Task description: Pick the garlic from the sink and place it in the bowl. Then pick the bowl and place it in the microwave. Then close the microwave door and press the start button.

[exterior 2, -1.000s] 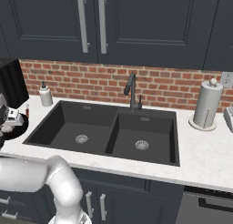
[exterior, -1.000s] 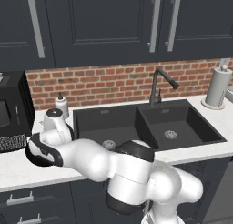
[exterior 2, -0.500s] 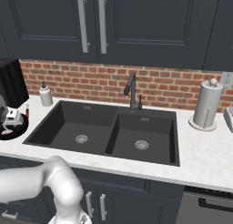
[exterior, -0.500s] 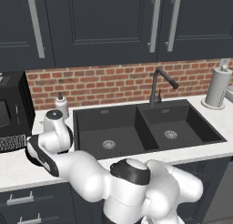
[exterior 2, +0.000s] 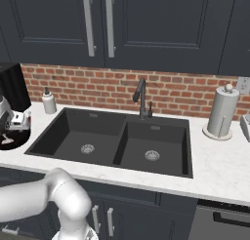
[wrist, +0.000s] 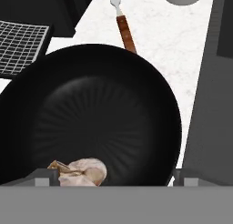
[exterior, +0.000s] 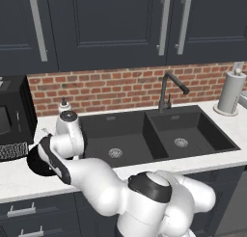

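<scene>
The garlic (wrist: 82, 171) lay inside the bowl (wrist: 91, 109), low on the ribbed floor near the rim on the camera's side, so step one looked done & the step in hand was, by my read, taking the bowl itself. Gripper (wrist: 111, 177) hung right over the bowl w/ fingers wide apart, nothing between them; one fingertip (wrist: 43, 176) sat over the bowl interior beside the garlic, the other out past the rim toward the sink (wrist: 214, 104). To do it well I'd pinch the rim w/ one finger inside and one outside, at a spot away from the garlic so the bulb wasn't nudged or trapped, then lift level bc the bowl was shallow & glossy and the bulb could roll out on a tilt. Edges & room: a fork (wrist: 122, 22) w/ a wooden handle lay on the counter (wrist: 159, 41), its handle end touching or just under the far rim, so a dragged bowl could shove it. A grille-faced dark thing (wrist: 20, 45) sat close on the other side, sink edge just beside. In the base views the bowl (exterior: 36, 166) stood between the microwave (exterior: 12, 118) and the sink (exterior: 154, 135), near the counter front; the soap bottle (exterior: 64, 108) stood behind by the brick wall. Open room was mostly straight up.
</scene>
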Robot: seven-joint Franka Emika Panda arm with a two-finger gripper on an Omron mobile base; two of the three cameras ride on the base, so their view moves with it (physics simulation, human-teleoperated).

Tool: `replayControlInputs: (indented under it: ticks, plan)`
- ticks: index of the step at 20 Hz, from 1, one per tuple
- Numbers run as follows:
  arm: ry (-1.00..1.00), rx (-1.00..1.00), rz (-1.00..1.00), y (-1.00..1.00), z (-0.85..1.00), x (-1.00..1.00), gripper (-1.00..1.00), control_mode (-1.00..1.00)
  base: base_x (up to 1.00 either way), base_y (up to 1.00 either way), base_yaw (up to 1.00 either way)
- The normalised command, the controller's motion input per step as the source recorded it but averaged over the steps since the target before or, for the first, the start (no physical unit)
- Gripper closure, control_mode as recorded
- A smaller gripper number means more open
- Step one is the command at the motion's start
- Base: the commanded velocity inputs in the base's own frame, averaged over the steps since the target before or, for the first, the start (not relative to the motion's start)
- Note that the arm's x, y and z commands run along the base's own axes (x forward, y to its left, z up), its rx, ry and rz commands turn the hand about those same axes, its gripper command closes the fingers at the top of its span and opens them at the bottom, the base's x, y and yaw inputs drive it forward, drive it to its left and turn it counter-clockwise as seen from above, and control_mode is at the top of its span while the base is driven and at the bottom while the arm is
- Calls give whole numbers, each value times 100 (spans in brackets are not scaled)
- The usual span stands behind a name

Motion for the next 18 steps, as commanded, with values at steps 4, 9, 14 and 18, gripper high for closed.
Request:
replayControlInputs:
  ticks: [4,9,14,18]
  plan:
    - [-4,1,0,-17,26,0,-100,-100,0,0,0]
    - [0,0,0,-10,17,0,-100,-100,0,0,0]
    - [0,0,0,-18,0,0,-100,-100,0,0,0]
    - [0,0,0,-11,-1,1,-100,-100,0,0,0]
